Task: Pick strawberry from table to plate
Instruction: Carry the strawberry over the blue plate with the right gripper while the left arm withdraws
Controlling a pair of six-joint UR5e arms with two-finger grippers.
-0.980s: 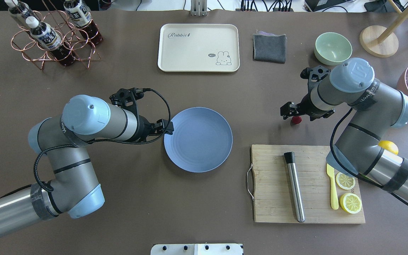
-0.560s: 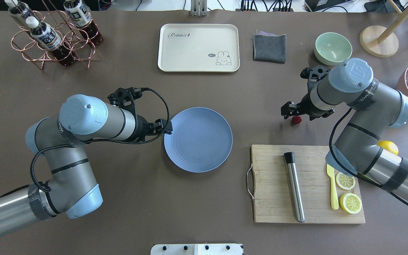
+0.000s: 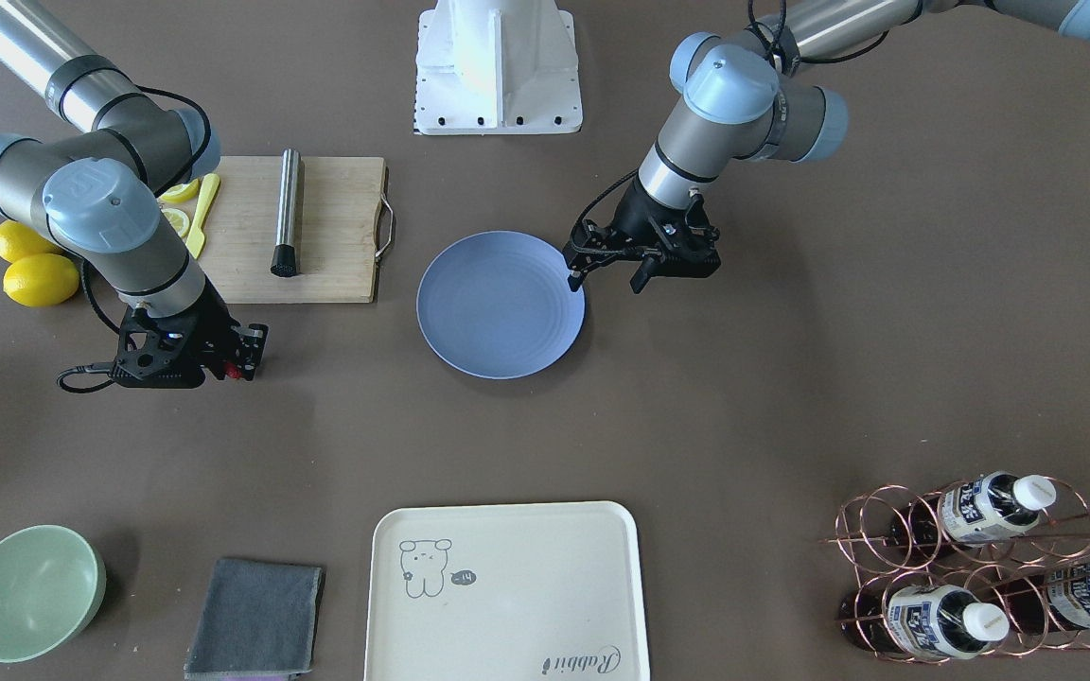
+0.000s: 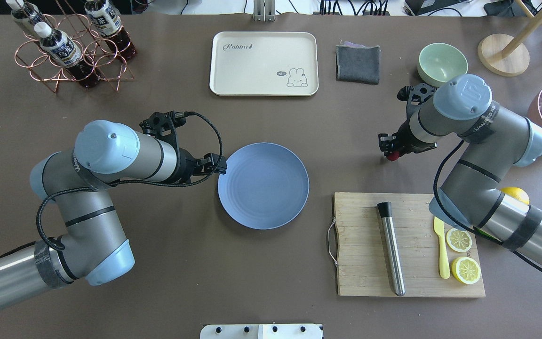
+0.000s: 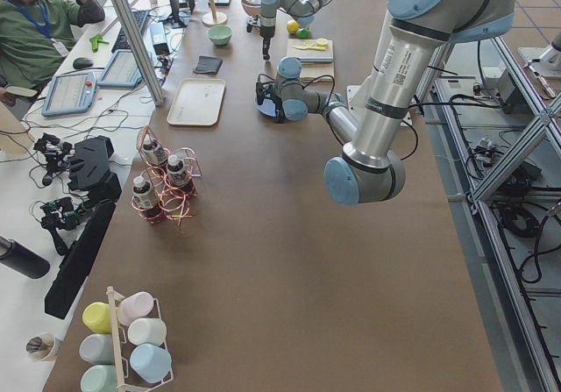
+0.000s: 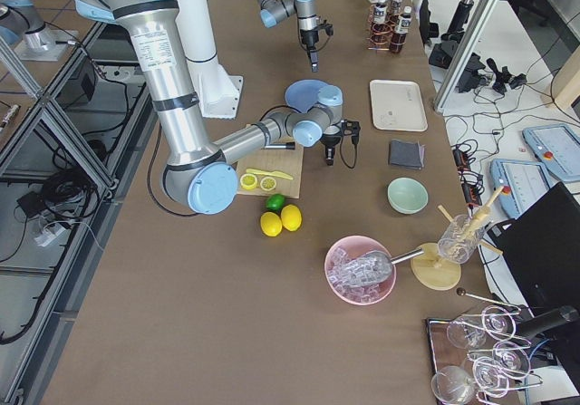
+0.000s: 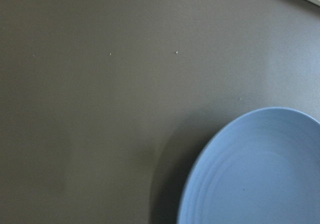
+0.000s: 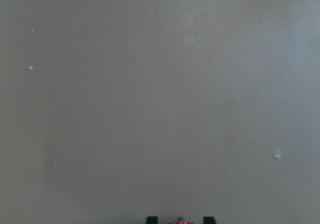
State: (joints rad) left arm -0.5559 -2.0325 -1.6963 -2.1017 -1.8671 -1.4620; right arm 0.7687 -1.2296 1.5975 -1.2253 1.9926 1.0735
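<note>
Brown-grey table [image 4: 195, 282], matte, both arms over it. Right gripper [image 4: 390, 151]: fingers point down and sit narrow, one on each side of the strawberry [image 4: 394, 157]. In the right wrist view only the two black fingertips [image 8: 151, 219] and the top of the red berry [image 8: 180, 221] between them show at the bottom edge, with a thin strip of table on either side of the berry. Whether the pads touch it lower down: cannot tell. Berry sits on the table, well apart from the plate [image 4: 264, 186]. Left gripper [image 4: 219, 165]: fingers spread wide, nothing between them, hanging at the plate's rim on the side toward the left arm; in the front-facing view one fingertip [image 3: 573, 280] overlaps the rim. Left wrist view shows bare table and an arc of the plate. Outward from the right fingers: wooden cutting board [image 4: 360, 263] just on the robot's side, carrying a steel cylinder [image 4: 392, 252], a yellow knife [image 4: 441, 252] and two lemon slices [image 4: 459, 240]; pale green bowl [image 4: 442, 63] and grey cloth [image 4: 358, 63] on the far side. Beyond the plate: cream tray [image 4: 264, 63]. Beyond the left fingers, far corner: copper rack of bottles [image 4: 71, 47].
</note>
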